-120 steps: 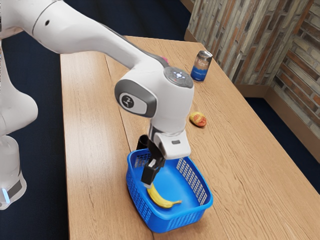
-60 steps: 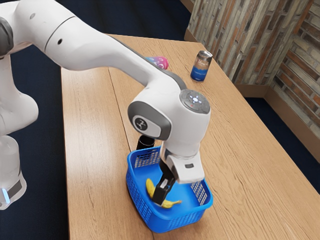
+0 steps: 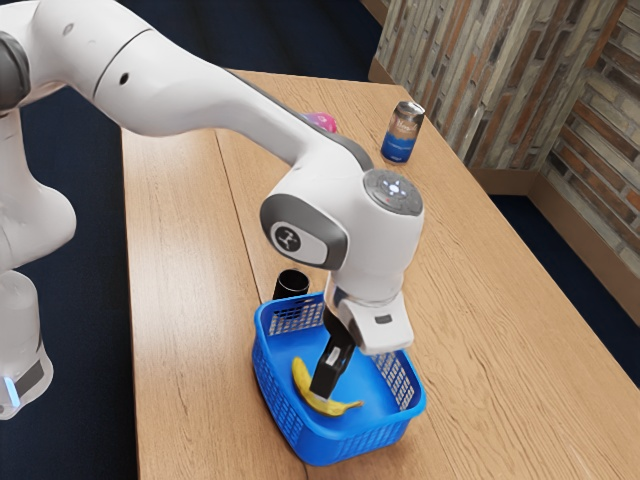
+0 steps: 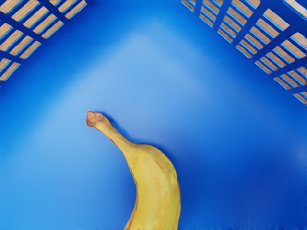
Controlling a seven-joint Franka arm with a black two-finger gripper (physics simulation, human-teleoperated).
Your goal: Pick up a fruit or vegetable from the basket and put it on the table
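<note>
Banana (image 3: pixel 303 381) in the basket (image 3: pixel 352 441), with the end effector directly above it. The fruit is yellow and curved, and lies on the basket's blue floor (image 3: pixel 367 384), well inside the walls. One end points toward the far side at the exterior view's left; the stem end (image 4: pixel 95 119) points toward the near side at the exterior view's right. The black gripper (image 3: pixel 321 396) reaches down into the basket at a tilt, its tip over the middle of the banana and hiding part of it in the exterior view. Whether the two touch cannot be told, nor can it be told whether the gripper is open, closed or gripping the fruit. In the wrist view, the banana's body runs in beneath the hand, while the stem lies out ahead of the gripper, toward a corner between two slatted walls.

The basket rests on the near part of the wooden table (image 3: pixel 180 300). Just beyond its far rim, toward the exterior view's left, stands a black cup (image 3: pixel 291 284). At the table's far end are a pink object (image 3: pixel 322 121), partly hidden by the white arm (image 3: pixel 195 90), and, to its right in the exterior view, an upright can (image 3: pixel 402 133) with a blue lower band.
</note>
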